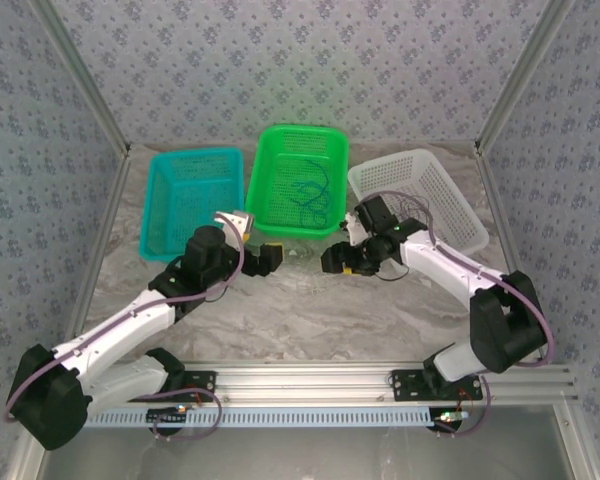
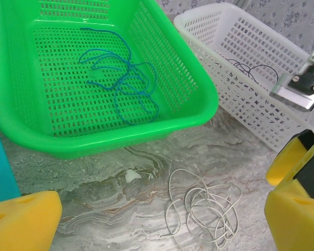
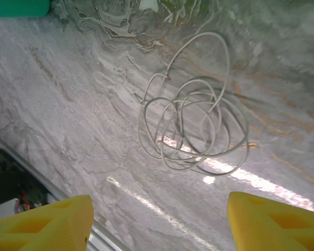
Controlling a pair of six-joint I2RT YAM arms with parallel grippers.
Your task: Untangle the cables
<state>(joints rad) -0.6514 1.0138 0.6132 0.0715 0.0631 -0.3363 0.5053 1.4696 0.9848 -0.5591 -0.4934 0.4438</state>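
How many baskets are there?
3. A teal basket sits on the left, a green basket in the middle and a white basket on the right, side by side. None looks hidden.

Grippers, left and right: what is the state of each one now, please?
Left gripper: open, holding nothing.
Right gripper: open, holding nothing; the pale cable lies loose, ungripped.

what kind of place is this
Probably a robot lab test cell: patterned wall panels in an aluminium frame, a marble-look tabletop, and a teal plastic mesh basket, a green plastic mesh basket and a white plastic mesh basket in a row.
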